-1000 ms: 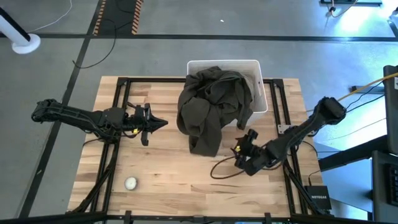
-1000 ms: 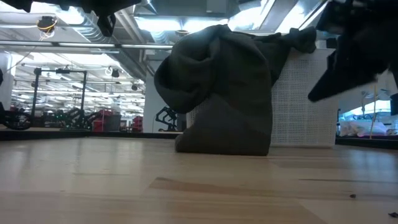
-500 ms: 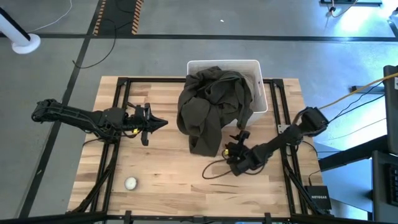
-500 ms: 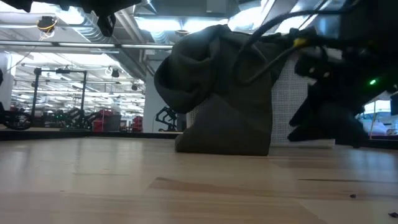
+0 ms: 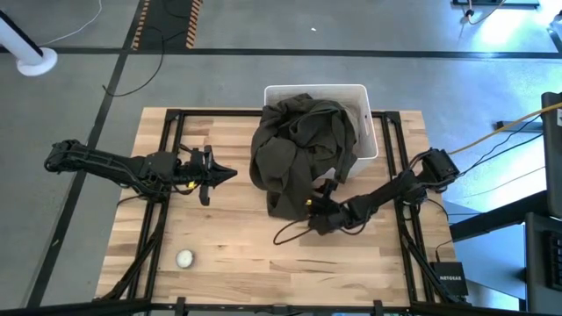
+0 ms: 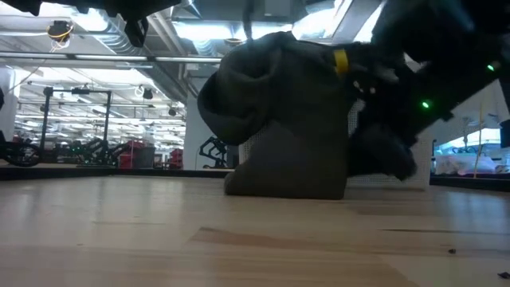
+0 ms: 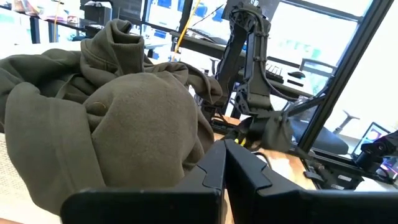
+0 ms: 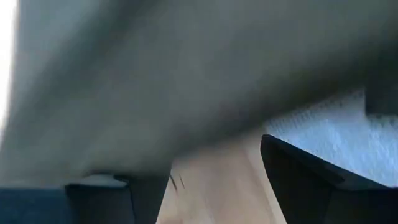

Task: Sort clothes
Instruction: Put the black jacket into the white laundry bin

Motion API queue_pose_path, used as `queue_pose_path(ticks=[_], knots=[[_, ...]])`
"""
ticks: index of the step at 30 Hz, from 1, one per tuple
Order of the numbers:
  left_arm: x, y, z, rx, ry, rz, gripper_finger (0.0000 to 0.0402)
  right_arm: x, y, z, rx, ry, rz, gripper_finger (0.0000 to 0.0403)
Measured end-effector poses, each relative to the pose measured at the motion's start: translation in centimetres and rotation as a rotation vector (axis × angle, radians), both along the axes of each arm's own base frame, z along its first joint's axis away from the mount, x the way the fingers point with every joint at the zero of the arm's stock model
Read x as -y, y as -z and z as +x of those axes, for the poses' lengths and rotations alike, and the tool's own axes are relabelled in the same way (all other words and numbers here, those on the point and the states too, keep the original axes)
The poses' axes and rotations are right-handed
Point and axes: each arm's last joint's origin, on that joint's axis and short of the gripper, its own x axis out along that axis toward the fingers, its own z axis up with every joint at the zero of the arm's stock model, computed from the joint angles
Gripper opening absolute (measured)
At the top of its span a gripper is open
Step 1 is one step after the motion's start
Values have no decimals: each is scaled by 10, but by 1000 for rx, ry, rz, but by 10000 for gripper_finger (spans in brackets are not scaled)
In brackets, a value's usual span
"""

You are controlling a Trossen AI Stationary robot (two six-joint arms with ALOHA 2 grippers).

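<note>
**Right arm at the olive garment's hanging edge**

Nearest the table's left front lies a small white ball, well apart from everything else. Behind it the left gripper waits above the wood, its jaws pressed together and empty, pointing toward the middle. There a dark olive-brown garment spills out of a white bin at the far edge and drapes down onto the table. Right beside its hanging lower edge sits the right gripper, low over the wood, jaws spread apart with cloth just ahead of them; I can't tell whether they touch it.
</note>
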Motion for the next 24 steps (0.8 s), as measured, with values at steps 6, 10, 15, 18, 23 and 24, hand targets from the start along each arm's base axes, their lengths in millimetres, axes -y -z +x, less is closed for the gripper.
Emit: queue_pose_path(ticks=[6,10,15,18,23,24], knots=[[0,0,0,-1,0,2,0,-2,-22,25,72,-73,-62,259],[0,0,0,-1,0,3,0,-2,-42,42,100,-98,-95,259],[0,0,0,-1,0,3,0,-5,-70,63,159,-123,-118,259],[0,0,0,-2,0,4,0,0,-89,74,185,-156,-138,259],[0,0,0,-1,0,5,0,11,-132,89,288,-190,-151,259],[0,0,0,-3,0,6,0,14,-141,90,307,-192,-154,259]])
